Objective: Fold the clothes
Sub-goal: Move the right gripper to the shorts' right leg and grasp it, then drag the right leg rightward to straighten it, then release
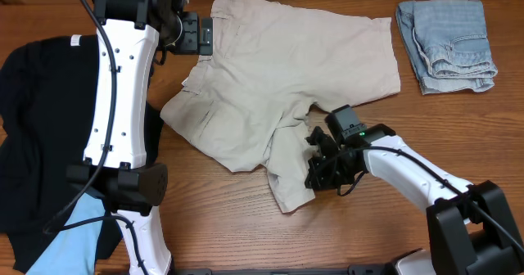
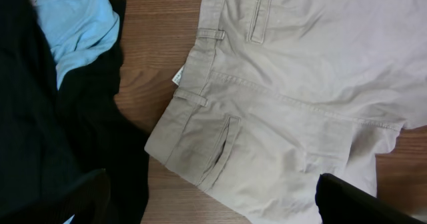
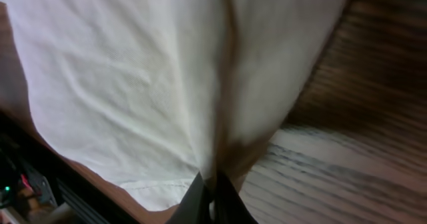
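At about five o'clock on the bench (image 1: 237,226), the right pincer (image 3: 208,197) is pressed together on the edge of one leg of the khaki shorts (image 1: 278,87), the pale cloth bunching up from its tips. The shorts lie across the middle of the bench, mostly flat, with that leg rumpled and no fold made. At eleven o'clock the left pincer (image 1: 205,36) hangs spread wide over the waistband, holding nothing. At two o'clock the denim shorts (image 1: 446,46) sit apart in a compact bundle, seemingly done. At nine o'clock a black garment (image 1: 33,144) lies heaped, with a light-blue shirt (image 1: 70,238) at seven o'clock. By my reckoning, most of the folding remains.
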Robot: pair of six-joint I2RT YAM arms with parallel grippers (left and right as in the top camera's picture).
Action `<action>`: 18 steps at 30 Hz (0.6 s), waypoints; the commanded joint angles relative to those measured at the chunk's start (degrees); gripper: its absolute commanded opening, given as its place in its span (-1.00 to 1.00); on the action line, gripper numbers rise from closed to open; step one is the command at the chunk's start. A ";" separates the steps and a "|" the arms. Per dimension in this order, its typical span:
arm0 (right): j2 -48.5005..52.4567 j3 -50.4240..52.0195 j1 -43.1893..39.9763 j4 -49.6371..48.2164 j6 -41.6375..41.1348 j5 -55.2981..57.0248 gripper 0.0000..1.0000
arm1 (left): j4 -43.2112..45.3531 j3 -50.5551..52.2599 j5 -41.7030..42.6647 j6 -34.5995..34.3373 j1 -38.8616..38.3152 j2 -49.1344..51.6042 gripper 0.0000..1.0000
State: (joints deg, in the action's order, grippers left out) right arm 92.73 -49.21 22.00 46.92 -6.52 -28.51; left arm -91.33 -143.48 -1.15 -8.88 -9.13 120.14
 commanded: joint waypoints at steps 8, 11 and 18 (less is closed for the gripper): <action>-5.84 -12.92 -14.80 19.02 2.49 3.52 -0.92 | 0.09 0.52 -1.07 0.20 0.11 0.50 1.00; -5.86 -18.21 -19.12 21.51 2.51 5.18 -0.92 | 0.55 0.61 -3.10 1.25 0.11 0.50 1.00; -5.53 -21.27 -27.82 13.46 2.45 13.40 -0.92 | 1.64 0.90 -5.51 1.64 0.22 0.50 1.00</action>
State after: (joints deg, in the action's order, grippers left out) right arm 87.96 -69.34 -2.74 62.96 -4.43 -20.93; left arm -90.32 -143.13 -4.84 -8.60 -9.10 120.14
